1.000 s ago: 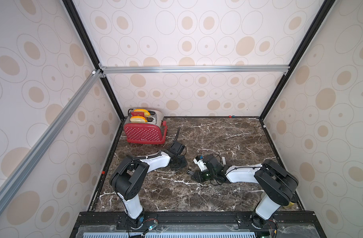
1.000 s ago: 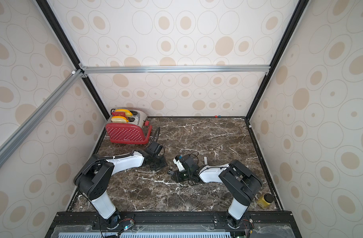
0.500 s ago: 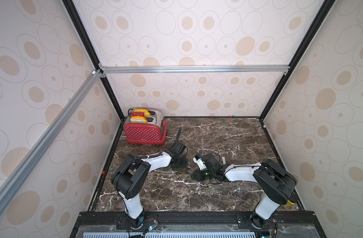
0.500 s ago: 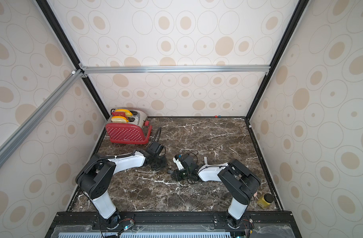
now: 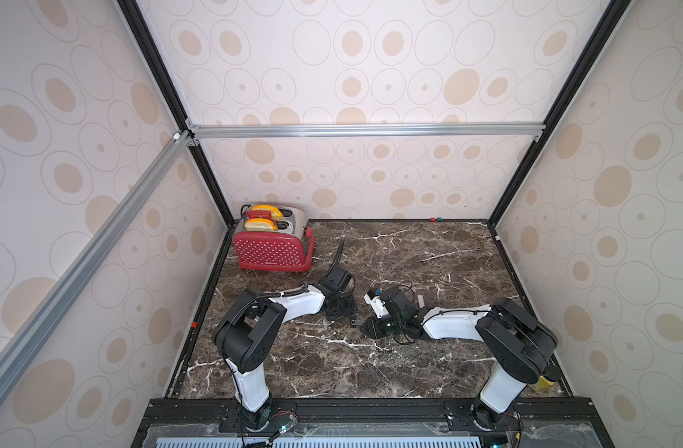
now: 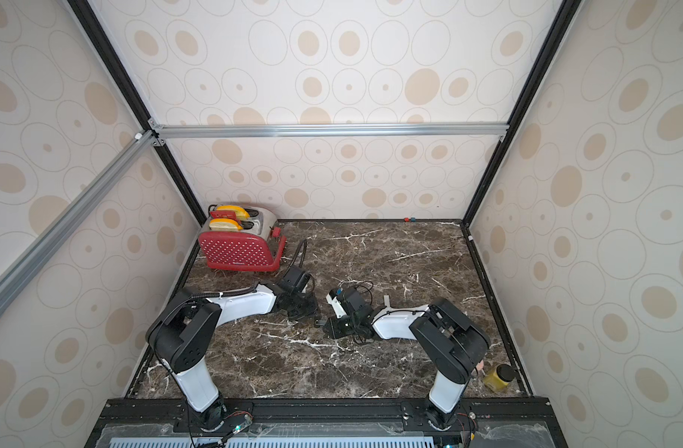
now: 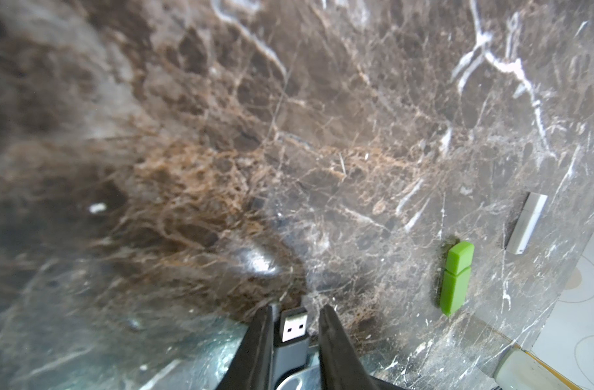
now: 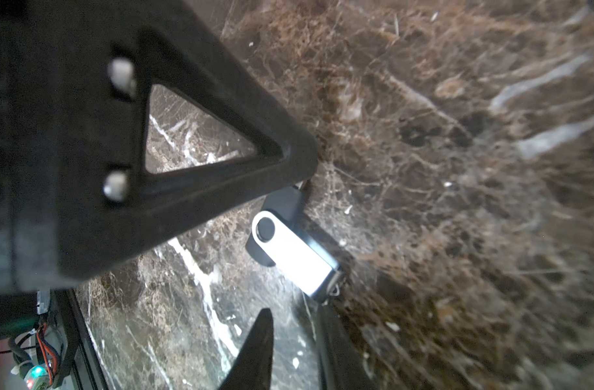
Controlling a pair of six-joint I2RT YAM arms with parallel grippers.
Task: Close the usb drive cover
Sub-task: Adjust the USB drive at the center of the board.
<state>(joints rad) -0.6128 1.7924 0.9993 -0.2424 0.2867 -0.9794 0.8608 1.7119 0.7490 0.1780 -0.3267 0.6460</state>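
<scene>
Front right corner of the table (image 5: 409, 252): small yellow jar (image 6: 499, 376), well apart from the work; not involved.

Mid-table, between the two arms: usb drive (image 7: 290, 351), apparently lying flat on the marble.

Left gripper (image 7: 298, 306): jaws clamped on the drive's dark body from both sides; connector (image 7: 293, 326) bare, poking out past the fingertips.

Right wrist view: silver swivel cover (image 8: 295, 253) swung fully away from the connector, trailing from the pivot toward the right gripper (image 8: 297, 309). Its jaws stand part-way apart with marble showing between them; the cover's free end sits at one fingertip; pinched or merely touched, cannot tell.

Status: body pinned, which I judge to be the preparatory step done. Cover not over the connector, so the whole closing swing about the pivot is left; right arm looks placed to drive it.

Further out: green capped stick (image 7: 455, 277) and white stick (image 7: 526, 223), near each other, not touching.

Far back left corner: red toaster (image 5: 272, 250).
</scene>
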